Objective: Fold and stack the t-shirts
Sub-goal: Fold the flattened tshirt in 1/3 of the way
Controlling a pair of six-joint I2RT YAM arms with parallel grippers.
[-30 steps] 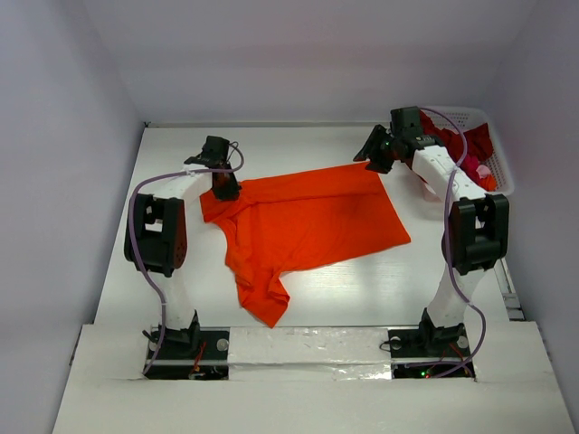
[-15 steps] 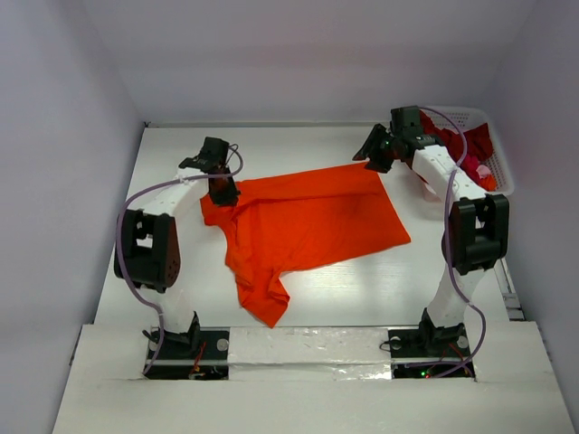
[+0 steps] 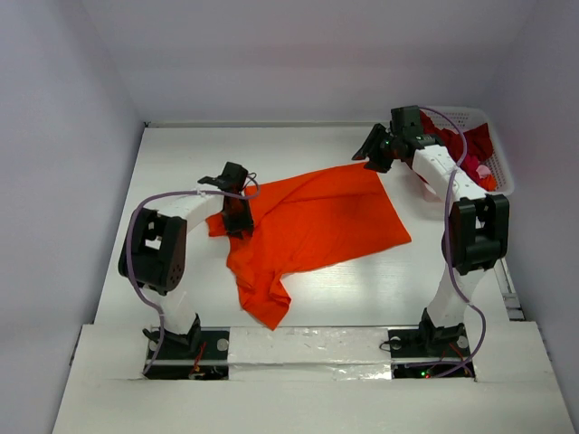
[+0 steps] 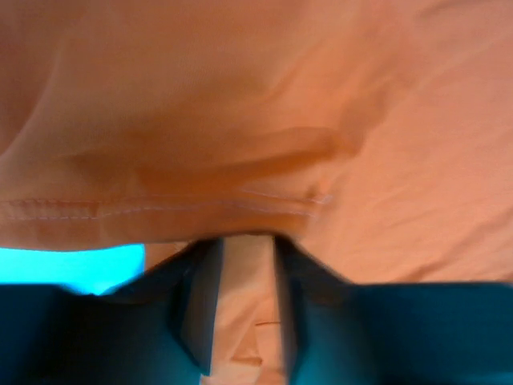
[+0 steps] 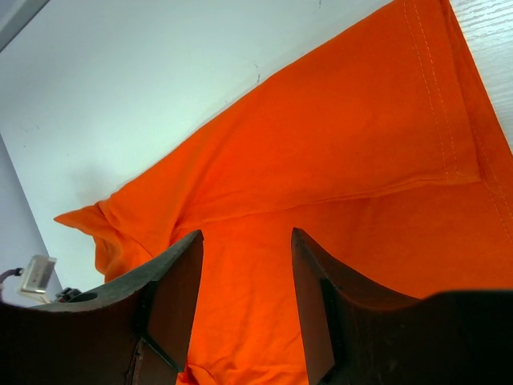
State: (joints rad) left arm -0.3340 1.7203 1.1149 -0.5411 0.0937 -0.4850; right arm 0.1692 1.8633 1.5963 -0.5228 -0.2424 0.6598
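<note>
A: Left gripper (image 3: 238, 217)?
B: Jaws slightly apart on the orange t-shirt (image 3: 317, 221) left hem, grip unclear. Shirt lies mid-table (image 3: 181, 154).
A: Right gripper (image 3: 369, 158)?
B: Half open, empty, over its far-right corner. Dark red t-shirts (image 3: 472, 145) in basket (image 3: 499, 176).

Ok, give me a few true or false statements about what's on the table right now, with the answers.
1. The orange t-shirt lies spread on the table. True.
2. The right gripper is clamped on a dark red shirt. False: its jaws stand open at the orange t-shirt's far corner.
3. The dark red shirts sit in the white basket. True.
4. The left gripper hovers over the white basket. False: it is at the orange t-shirt's left edge.
</note>
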